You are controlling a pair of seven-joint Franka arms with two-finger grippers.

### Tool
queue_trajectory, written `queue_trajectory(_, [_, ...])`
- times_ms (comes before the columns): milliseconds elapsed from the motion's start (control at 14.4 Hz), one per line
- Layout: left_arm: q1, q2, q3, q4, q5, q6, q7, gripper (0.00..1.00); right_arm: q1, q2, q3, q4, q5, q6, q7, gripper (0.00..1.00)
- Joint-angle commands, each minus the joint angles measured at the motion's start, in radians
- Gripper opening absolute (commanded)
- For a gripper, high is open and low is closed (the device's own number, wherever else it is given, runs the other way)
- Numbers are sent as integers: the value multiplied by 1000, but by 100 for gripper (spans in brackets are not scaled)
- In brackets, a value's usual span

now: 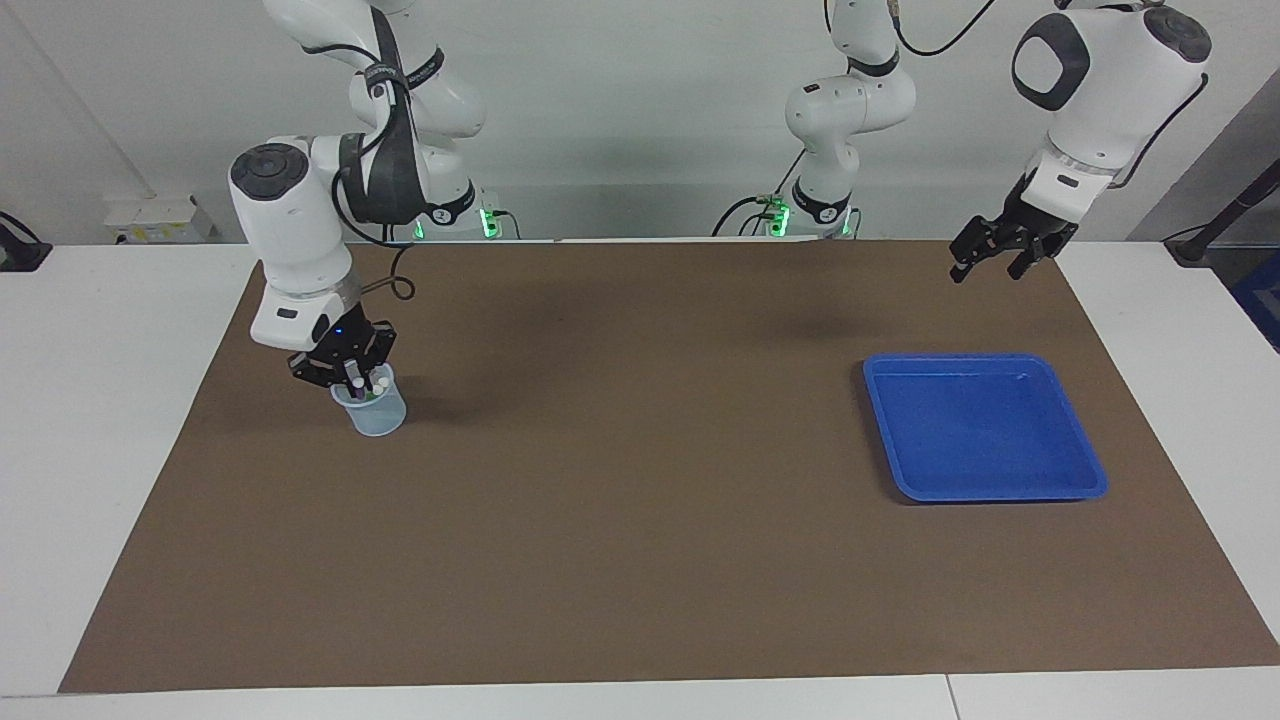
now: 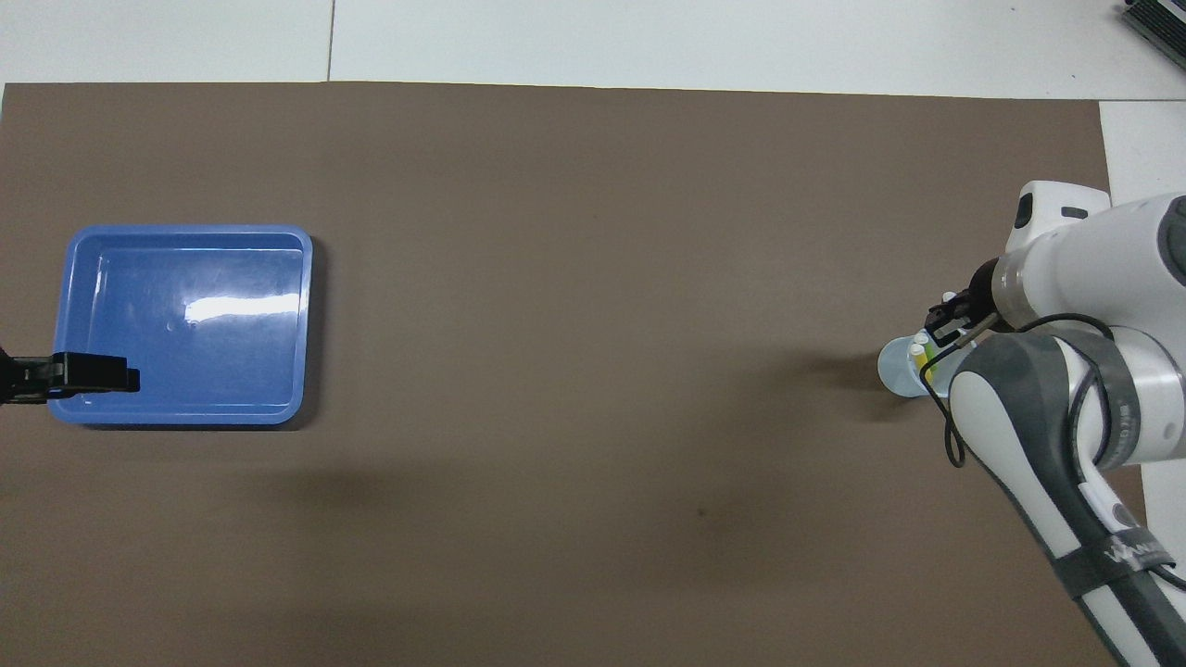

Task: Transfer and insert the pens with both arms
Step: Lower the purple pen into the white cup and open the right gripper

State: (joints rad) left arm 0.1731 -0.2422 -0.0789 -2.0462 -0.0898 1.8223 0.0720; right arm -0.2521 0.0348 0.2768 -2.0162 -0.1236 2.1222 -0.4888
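My R gripper (image 1: 352, 376) sits right over the clear cup (image 1: 376, 412) at the R arm's end of the brown mat (image 1: 620, 560), fingertips pinched tight on the purple pen (image 1: 357, 383), whose tip dips into the cup w/ the yellow pen (image 2: 922, 357) and green pen (image 1: 371, 393) standing inside. My L gripper (image 1: 993, 252) waits up in the air near the mat's corner at the L arm's end, jaws wide open, holding nothing. Blue tray (image 1: 1090, 470) lies farther from me than that, no pens in it.
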Motion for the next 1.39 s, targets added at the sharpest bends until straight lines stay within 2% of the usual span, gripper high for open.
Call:
queue_trajectory(0, [-56, 0, 4, 9, 41, 29, 11, 100, -27, -44, 13, -38, 1, 1, -8, 81])
queue_trajectory(69, [-66, 3, 4, 20, 54, 38, 11, 100, -29, -46, 13, -38, 1, -2, -5, 88])
queue_trajectory(139, [-73, 17, 4, 44, 64, 37, 9, 100, -27, -49, 13, -35, 1, -13, -5, 100])
queue_trajectory(416, [-109, 95, 5, 188, 65, -43, 6, 100, -16, -113, 16, -9, 2, -96, 27, 100])
queue_trajectory(485, [-112, 116, 5, 233, 65, -76, 6, 100, -12, -128, 18, 22, 5, -144, 44, 100])
queue_trajectory(693, [-161, 174, 43, 371, 81, -179, 3, 100, -12, -145, 21, 146, 139, -316, 96, 100])
queue_trajectory(763, [-175, 190, 54, 398, 84, -202, 3, 100, -12, -145, 22, 186, 147, -367, 113, 100])
queue_trajectory(1109, [-218, 187, 59, 393, 98, -213, 0, 100, 7, -193, 24, 266, 147, -533, 179, 100])
queue_trajectory(1317, [-219, 179, 67, 376, 98, -209, -4, 100, 8, -173, 24, 332, 145, -579, 182, 100])
